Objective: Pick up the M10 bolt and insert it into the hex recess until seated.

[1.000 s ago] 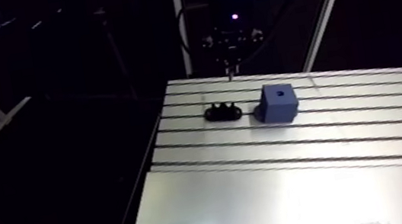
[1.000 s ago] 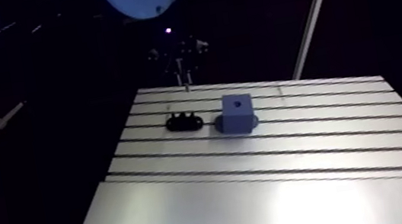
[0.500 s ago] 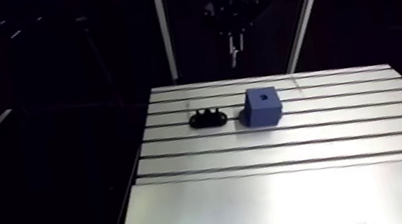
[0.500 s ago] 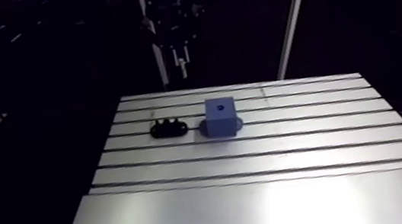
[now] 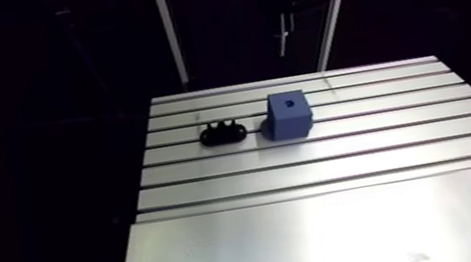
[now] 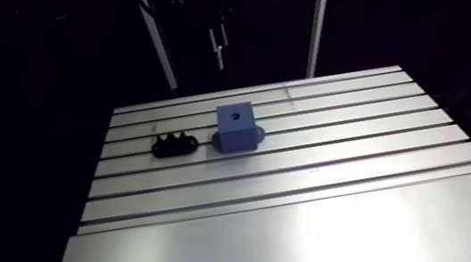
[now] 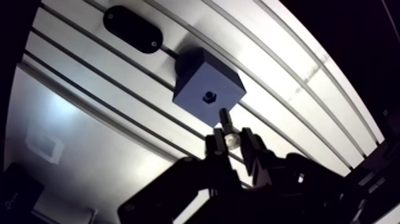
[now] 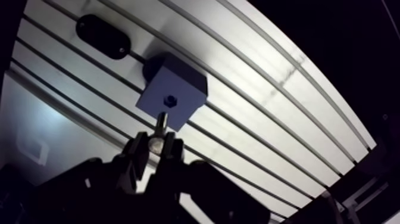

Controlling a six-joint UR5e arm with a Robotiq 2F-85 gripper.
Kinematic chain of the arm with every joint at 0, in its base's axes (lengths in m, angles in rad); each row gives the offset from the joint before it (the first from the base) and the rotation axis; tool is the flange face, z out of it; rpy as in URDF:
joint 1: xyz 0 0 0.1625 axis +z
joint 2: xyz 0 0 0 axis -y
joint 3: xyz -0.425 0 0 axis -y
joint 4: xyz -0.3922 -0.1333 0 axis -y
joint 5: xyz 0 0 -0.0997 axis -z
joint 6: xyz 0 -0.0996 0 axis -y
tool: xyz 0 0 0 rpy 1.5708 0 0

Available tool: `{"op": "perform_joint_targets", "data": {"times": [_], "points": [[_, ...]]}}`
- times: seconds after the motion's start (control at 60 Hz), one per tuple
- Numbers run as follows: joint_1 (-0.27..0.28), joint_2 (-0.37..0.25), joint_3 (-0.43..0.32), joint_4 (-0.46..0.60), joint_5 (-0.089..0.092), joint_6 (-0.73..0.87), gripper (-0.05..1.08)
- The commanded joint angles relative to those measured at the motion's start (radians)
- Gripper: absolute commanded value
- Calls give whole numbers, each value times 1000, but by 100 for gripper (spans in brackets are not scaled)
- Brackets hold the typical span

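Hand (image 7: 232, 142) is pinching the M10 bolt (image 7: 225, 118) by its head, one finger (image 7: 214, 149) on each side. The head fills the gap between them. The shank sticks out ahead of the fingertips, pointing down toward the counter (image 5: 356, 240).

Wrist view: the bolt tip lies over the edge of the blue block (image 7: 202, 83) that is nearest the hand. It is short of the hex recess (image 7: 209, 95) in the block's top face. The bolt is in the air, and I cannot tell whether the tip clears the block.

Arm view: the hand hangs high, seen against the dark above the counter's far edge. It is between two pale posts (image 5: 168, 35) that rise behind that edge.

Layout and edges:
- The block stands on the far, slotted half of the counter, a little left of centre, on a wider foot.
- The black holder (image 5: 223, 132) lies just left of the block, with a gap between them.
- The slots (image 5: 383, 128) run left to right.
- Only a narrow slotted strip separates the block from the far edge.
- The holder sits a fair way in from the left edge.

Open room: right of the block the slotted lands run free to the right edge. That is the widest side. Nearer to me, a smooth bright plate spans the near half of the counter.
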Motion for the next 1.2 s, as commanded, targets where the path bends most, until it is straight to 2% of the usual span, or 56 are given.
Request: {"op": "perform_joint_targets", "data": {"times": [0.017,0.267,0.3,0.317,0.333,0.367,0.567,0.733,0.917,1.2], "points": [[-10,16,-2,8,-2,-65,100],[-9,12,31,48,-12,-115,100],[-9,11,38,48,-17,-123,100],[-9,9,47,46,-27,-126,101],[-9,9,47,46,-27,-126,101],[-9,10,60,42,-47,-127,101],[-8,7,90,14,-64,-136,101],[-6,6,92,-21,-66,-138,101],[0,-11,140,-122,-65,-141,102],[0,-19,159,-134,-65,-143,102]]}}
